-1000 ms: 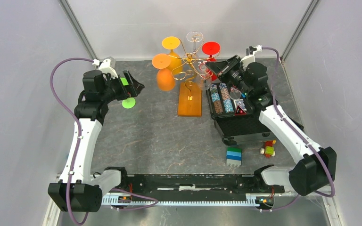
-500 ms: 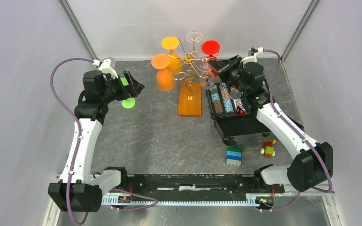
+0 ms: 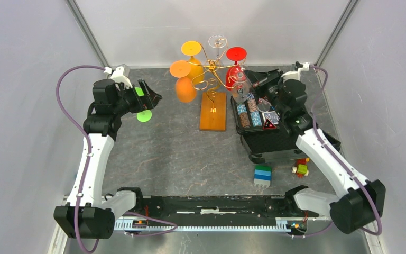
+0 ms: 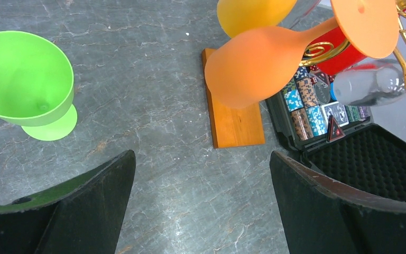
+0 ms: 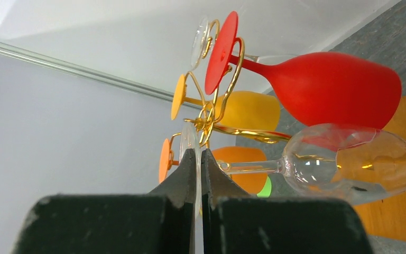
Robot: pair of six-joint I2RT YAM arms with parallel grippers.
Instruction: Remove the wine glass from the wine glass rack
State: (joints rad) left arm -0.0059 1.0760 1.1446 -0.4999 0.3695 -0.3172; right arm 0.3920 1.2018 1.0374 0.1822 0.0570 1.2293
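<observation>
The gold wire wine glass rack [image 3: 211, 69] stands on its orange-brown wooden base [image 3: 213, 111] at the back centre. An orange glass [image 3: 182, 79], a yellow glass [image 3: 192, 50], a red glass [image 3: 236, 54] and a clear glass [image 3: 218, 41] hang on it. My right gripper [image 5: 198, 153] is shut on the foot of another clear wine glass [image 5: 349, 164], held upside down right of the rack [image 3: 239, 80]. A gold curl shows at its stem. My left gripper [image 4: 202, 174] is open and empty, above the table near a green glass [image 4: 24, 90].
An open black case [image 3: 275, 140] with poker chips lies right of the rack, under my right arm. A stack of blue and green blocks [image 3: 263, 175] and a small toy [image 3: 300, 168] lie in front of it. Grey walls close in the back and sides.
My right gripper has moved right, away from the rack's post, drawing the clear glass with it. The left arm has not moved.
</observation>
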